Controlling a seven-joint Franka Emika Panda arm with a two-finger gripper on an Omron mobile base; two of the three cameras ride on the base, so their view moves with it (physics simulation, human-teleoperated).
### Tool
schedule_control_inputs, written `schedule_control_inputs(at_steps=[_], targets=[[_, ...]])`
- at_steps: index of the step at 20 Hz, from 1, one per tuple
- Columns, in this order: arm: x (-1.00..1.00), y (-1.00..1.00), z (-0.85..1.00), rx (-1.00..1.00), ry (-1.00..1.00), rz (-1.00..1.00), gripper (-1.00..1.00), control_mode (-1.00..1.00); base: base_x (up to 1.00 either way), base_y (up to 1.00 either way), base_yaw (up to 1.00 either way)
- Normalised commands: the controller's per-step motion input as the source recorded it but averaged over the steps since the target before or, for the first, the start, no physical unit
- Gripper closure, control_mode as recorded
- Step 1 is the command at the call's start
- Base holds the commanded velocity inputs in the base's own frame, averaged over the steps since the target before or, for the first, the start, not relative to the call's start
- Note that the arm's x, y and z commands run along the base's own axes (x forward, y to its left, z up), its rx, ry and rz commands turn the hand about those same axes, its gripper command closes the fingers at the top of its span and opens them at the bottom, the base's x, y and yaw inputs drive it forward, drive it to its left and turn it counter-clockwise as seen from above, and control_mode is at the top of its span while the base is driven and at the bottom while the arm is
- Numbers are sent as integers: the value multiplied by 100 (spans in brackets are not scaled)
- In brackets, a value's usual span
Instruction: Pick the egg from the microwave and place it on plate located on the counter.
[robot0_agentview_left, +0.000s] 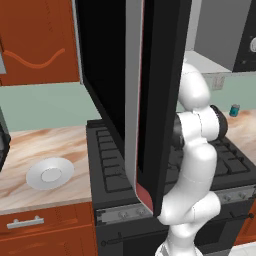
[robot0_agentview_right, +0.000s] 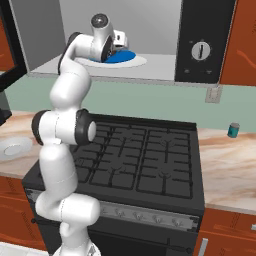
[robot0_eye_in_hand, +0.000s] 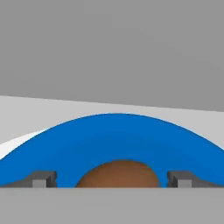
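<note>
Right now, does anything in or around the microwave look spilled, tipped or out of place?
Nothing stands out. The egg sits on a blue dish inside the microwave, between the open gripper's fingertips. The plate lies flat on the counter.

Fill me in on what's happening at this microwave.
The robot arm has reached into the open microwave. Its end effector is open, with the brown egg sitting between the fingertips on a blue dish, not yet gripped. The plate waits on the counter left of the stove.
</note>
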Motion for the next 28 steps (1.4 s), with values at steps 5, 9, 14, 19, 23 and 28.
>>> schedule_control_inputs(at_steps=[5,9,14,19,23,28], targets=[[14,0,0,0,0,0,100,-100,0,0,0],[0,0,0,0,0,0,100,-100,0,0,0],[-1,0,-25,0,0,0,100,-100,0,0,0],[-14,-3,-12,1,-6,0,100,-100,0,0,0],[-56,-17,0,10,-31,0,100,-100,0,0,0],[-59,-25,-23,17,-37,0,100,-100,0,0,0]])
